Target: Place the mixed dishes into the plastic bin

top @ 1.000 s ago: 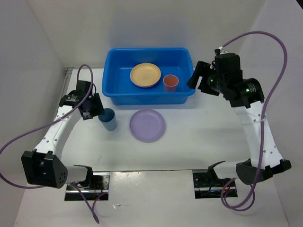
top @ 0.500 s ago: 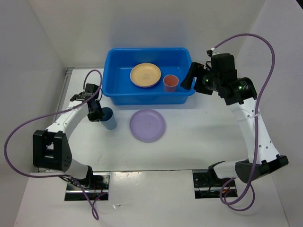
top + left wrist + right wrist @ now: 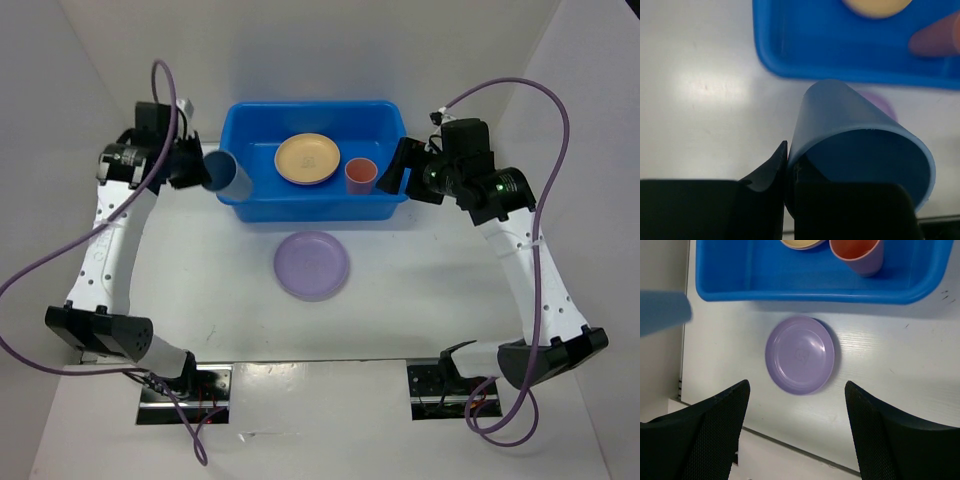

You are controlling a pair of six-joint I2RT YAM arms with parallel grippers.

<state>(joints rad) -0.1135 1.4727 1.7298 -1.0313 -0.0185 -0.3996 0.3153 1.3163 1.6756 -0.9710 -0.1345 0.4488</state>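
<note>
My left gripper is shut on the wall of the blue cup, one finger inside it and one outside. The cup hangs tilted in the air at the left end of the bright-blue bin. Inside the bin lie a yellow plate and a coral-red cup. The lilac plate rests on the table in front of the bin. My right gripper hovers open over the bin's right end; in its wrist view the lilac plate lies below the empty gripper.
White walls close in the table on the left, back and right. The arm bases sit at the near edge. Purple cables loop beside both arms.
My left gripper closed on the blue cup and carried it up from the table to the bin's left end. The right gripper drifted slightly left and stayed open.
</note>
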